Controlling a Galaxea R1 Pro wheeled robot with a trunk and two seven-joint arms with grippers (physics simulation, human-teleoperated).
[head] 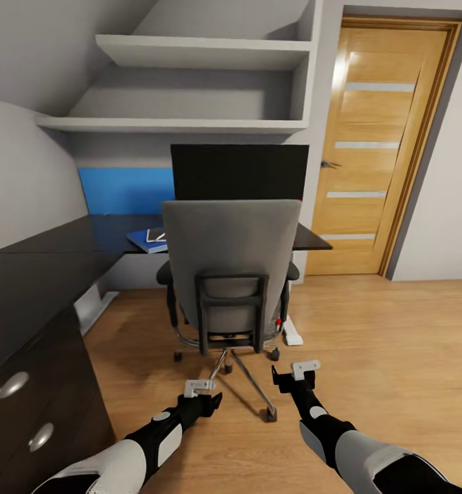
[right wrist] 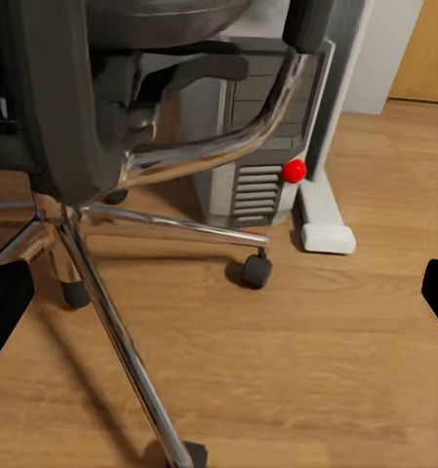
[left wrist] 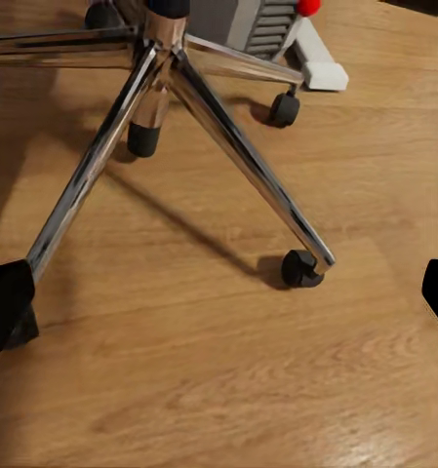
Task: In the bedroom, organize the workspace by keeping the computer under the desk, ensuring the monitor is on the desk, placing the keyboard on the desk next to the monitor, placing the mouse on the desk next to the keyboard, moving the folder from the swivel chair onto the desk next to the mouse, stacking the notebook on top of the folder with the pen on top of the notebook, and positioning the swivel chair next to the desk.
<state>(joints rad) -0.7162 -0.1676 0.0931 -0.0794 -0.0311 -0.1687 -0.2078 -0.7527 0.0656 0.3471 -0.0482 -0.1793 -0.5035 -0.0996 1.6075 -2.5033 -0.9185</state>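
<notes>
HEAD: grey padded swivel chair [head: 229,261] faces glossy black counter [head: 52,261], wide black monitor [head: 239,171] behind | RIGHT WRIST: light grey computer tower [right wrist: 253,146] (red dot) under counter | left end effector [head: 202,391] and right end effector [head: 296,374]: fingers apart

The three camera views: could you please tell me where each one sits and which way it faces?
Head view: from the robot's head, looking forward and down at the swivel chair, desk and monitor; both forearms, left pincer and right pincer show.
Left wrist view: low, facing the chair's chrome base; dark fingertips at the edges.
Right wrist view: low, facing the chair's underside and the computer; fingertips at the edges.
Shared: both wrist views catch the chair's base and the computer's red dot.
</notes>
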